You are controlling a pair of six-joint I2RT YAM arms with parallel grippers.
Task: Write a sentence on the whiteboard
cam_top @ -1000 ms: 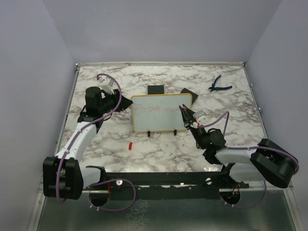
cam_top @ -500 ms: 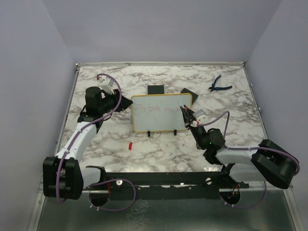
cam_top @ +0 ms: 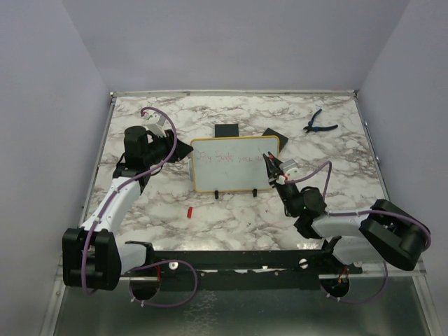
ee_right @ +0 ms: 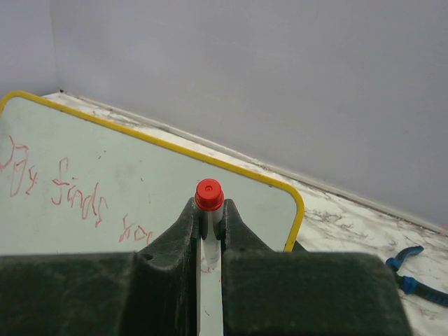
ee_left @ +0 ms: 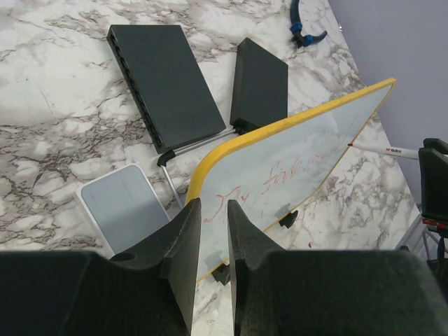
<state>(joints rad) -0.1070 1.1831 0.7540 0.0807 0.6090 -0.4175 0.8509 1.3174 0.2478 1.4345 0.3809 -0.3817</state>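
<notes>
With the right hand (cam_top: pixel 272 166), clenches a marker (cam_top: pixel 269 162) and holds its tip at the right end of the whiteboard (cam_top: pixel 231 176), just past the last word of the sentence (cam_top: pixel 227 160), a fair sign of carrying the line onward. Seen from above, keeps the board upright on its two black feet near the middle of the desk (cam_top: pixel 336 164), face toward the arms for easy reach from the near side. Keeps the left hand (cam_top: pixel 175 148) at the board's left edge, by my reading to brace it against the push of writing. Leaves the pliers (cam_top: pixel 318 124) well apart at the far right and a small red piece (cam_top: pixel 189 211) on the marble in front of the board.

From the left wrist, looks along the board from its left end, fingers (ee_left: pixel 185 252) nearly together astride the yellow frame. Cannot tell from here whether pinching it or merely resting beside it. Catches the marker reaching in at the far edge.

From the right wrist, sights straight down the marker, squeezed between both fingers, red end aimed at the bare white right of the scribble, room enough for more words.
</notes>
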